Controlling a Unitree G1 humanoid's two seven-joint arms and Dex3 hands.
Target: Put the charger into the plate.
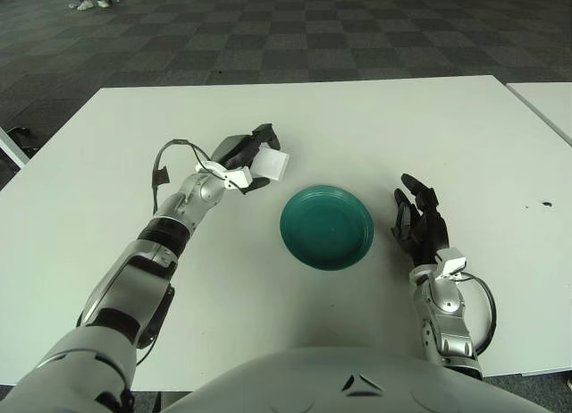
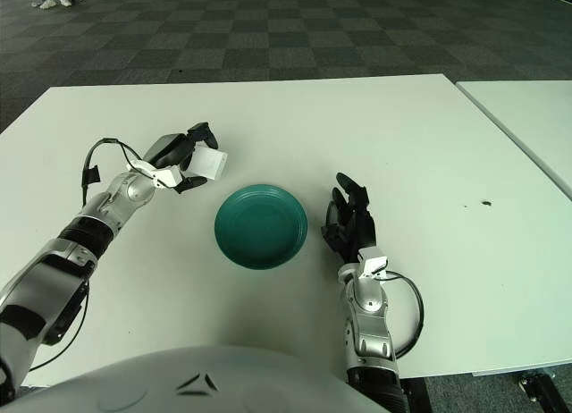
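Observation:
A white cube-shaped charger (image 1: 271,164) is held in my left hand (image 1: 251,160), whose dark fingers are curled around it, just left of and slightly beyond the plate. It also shows in the right eye view (image 2: 207,163). The dark green plate (image 1: 327,226) sits on the white table (image 1: 357,118) in front of me and has nothing in it. My right hand (image 1: 418,218) shows to the right of the plate with its fingers extended and holding nothing.
A second white table (image 1: 550,100) stands at the far right, with a gap between them. A small dark speck (image 1: 546,204) lies on the table at the right. Dark checkered carpet lies beyond the table.

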